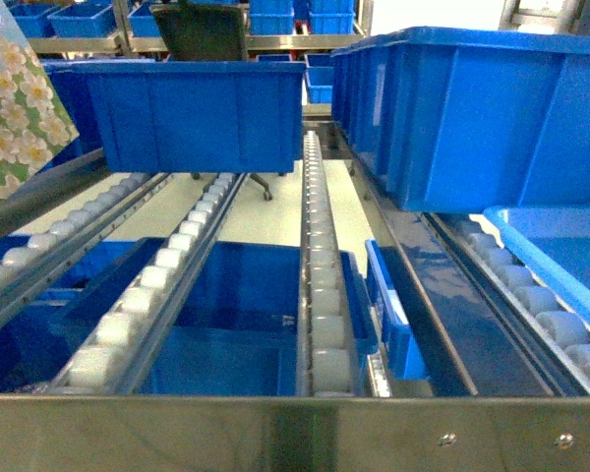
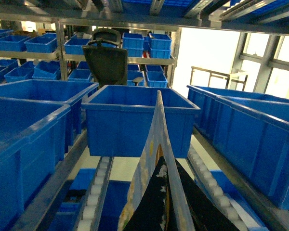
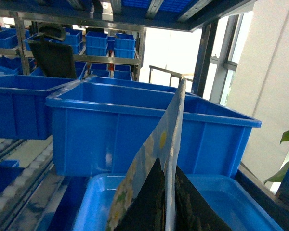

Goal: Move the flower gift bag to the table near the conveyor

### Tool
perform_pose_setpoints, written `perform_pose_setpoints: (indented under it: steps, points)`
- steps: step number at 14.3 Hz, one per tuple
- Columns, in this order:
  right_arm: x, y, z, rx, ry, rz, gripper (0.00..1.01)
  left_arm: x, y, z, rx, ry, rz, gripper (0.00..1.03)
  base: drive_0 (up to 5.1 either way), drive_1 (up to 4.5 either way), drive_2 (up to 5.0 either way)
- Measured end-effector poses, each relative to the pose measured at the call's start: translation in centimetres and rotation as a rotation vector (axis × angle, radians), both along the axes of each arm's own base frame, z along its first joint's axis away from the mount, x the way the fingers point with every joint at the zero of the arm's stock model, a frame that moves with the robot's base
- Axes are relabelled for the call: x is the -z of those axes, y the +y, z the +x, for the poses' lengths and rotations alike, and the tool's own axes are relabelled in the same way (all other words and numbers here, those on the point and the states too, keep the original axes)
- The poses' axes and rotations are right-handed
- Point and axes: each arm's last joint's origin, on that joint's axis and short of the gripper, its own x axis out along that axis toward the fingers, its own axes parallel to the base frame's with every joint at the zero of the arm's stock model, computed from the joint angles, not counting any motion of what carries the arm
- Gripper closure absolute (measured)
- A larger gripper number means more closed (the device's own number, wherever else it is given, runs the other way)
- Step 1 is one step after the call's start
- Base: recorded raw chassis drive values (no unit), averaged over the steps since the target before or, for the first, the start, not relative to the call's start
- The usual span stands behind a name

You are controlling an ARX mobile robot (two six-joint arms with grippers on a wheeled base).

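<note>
Both end effectors pinch flower gift bags (image 2: 156, 183) edge-on.

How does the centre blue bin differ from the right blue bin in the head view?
The centre bin sits farther back, square-on across the conveyor; the right bin is nearer, seen at an angle. The centre bin looks smaller in frame; the right bin fills far more of it. Both are blue open-topped plastic bins with a rim.
</note>
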Motion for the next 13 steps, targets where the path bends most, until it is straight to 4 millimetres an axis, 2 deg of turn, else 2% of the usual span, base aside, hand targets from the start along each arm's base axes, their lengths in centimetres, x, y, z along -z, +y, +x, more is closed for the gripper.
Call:
perform_pose_setpoints:
  steps: [13]
  points:
    - [-0.01, 0.0, -0.03, 0.0, -0.002, 0.0, 0.98, -0.03, 0.01, -0.03, 0.0, -0.002, -0.001, 1.01, -4.2, -0.31, 4.4]
